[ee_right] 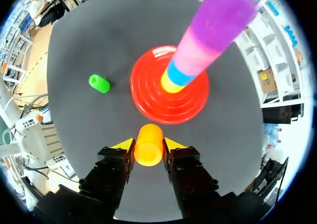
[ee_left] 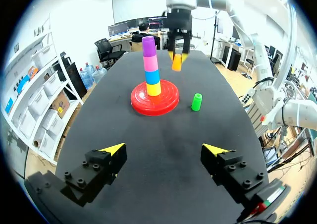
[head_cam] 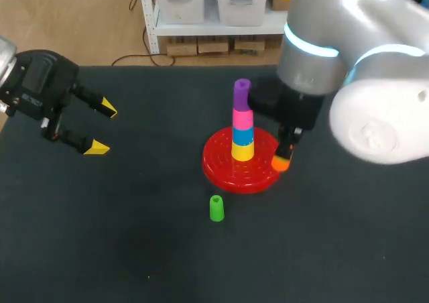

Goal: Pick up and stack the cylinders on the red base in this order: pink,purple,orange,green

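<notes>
Black tabletop (head_cam: pixel 134 249) with red base (head_cam: pixel 221 167), green cylinder (head_cam: pixel 216 208)

Right arm (head_cam: pixel 365 82) hides most of its tool (head_cam: pixel 283 157).

Black table (head_cam: pixel 134 249); yellow cylinder (head_cam: pixel 242 151) directly beneath blue cylinder (head_cam: pixel 242 135), touching, both upright

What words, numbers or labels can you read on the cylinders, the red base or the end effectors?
None readable: no print shows on the red base, the stacked cylinders, the green cylinder, the orange cylinder in the right end effector, or the left end effector.
</notes>
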Tool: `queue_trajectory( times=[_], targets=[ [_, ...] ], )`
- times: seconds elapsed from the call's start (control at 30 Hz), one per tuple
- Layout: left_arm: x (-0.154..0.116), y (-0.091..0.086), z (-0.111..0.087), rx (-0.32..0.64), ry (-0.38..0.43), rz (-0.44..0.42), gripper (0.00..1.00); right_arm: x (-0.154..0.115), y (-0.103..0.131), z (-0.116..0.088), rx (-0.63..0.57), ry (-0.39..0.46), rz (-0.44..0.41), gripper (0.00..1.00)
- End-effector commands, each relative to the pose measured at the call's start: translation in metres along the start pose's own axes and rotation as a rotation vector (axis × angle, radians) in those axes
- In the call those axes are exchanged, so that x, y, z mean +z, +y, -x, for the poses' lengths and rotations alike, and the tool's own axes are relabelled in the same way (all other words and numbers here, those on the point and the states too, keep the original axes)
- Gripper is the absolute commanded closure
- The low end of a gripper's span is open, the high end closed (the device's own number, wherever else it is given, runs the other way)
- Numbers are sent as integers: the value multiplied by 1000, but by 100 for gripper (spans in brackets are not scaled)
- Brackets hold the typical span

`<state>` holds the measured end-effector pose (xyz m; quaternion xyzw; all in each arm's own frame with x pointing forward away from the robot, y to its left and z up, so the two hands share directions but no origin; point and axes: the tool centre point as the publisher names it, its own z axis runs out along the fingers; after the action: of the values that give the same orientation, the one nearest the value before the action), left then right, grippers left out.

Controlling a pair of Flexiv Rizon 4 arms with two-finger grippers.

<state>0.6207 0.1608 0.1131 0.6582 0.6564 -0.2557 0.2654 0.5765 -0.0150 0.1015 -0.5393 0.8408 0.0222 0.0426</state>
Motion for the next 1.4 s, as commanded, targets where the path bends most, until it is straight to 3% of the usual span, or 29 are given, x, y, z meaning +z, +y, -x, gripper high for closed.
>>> queue_trajectory(
  times=[0.03,0.27,0.57,0.77,1.4],
  targets=[
    [0,0,-1,1,-1,1,0,-60,0,5,-15,-10,-18,100],
    [0,0,-1,1,-1,1,0,-109,-16,34,-60,-35,-9,100],
    [0,0,-1,1,-1,1,0,-136,-31,75,-172,23,27,100],
    [0,0,-1,1,-1,1,0,-135,-40,91,-208,59,50,100],
    [0,0,-1,1,-1,1,0,-119,-50,109,-239,102,99,100]
  ],
)
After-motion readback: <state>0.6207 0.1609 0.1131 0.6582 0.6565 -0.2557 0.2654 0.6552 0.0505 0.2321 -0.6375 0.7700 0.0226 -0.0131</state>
